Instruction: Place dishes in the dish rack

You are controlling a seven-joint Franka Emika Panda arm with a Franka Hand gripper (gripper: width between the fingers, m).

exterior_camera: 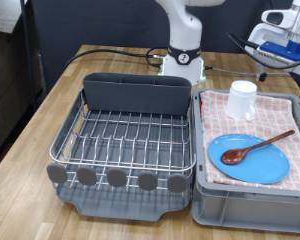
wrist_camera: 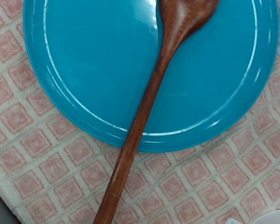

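Note:
The light-blue plate (exterior_camera: pixel 262 166) lies flat on the pink checked cloth (exterior_camera: pixel 290 115) inside the grey crate (exterior_camera: pixel 245 208), at the exterior view's right. The wooden spoon (exterior_camera: pixel 256 148) lies across the plate, its bowl on the plate and its handle pointing to the upper right. The white mug (exterior_camera: pixel 243 98) stands upside down at the crate's far end. The dish rack (exterior_camera: pixel 125 135), with its grey cutlery trough (exterior_camera: pixel 135 95) and round tabs (exterior_camera: pixel 118 178), holds nothing. The wrist view looks straight down on the plate (wrist_camera: pixel 84 65) and spoon (wrist_camera: pixel 149 117). The gripper shows only in the exterior view.
The robot base (exterior_camera: pixel 182 62) stands behind the rack, with a black cable (exterior_camera: pixel 120 50) running to the exterior view's left. The blue and white gripper is at the top right. The wooden table (exterior_camera: pixel 30 120) ends at the left.

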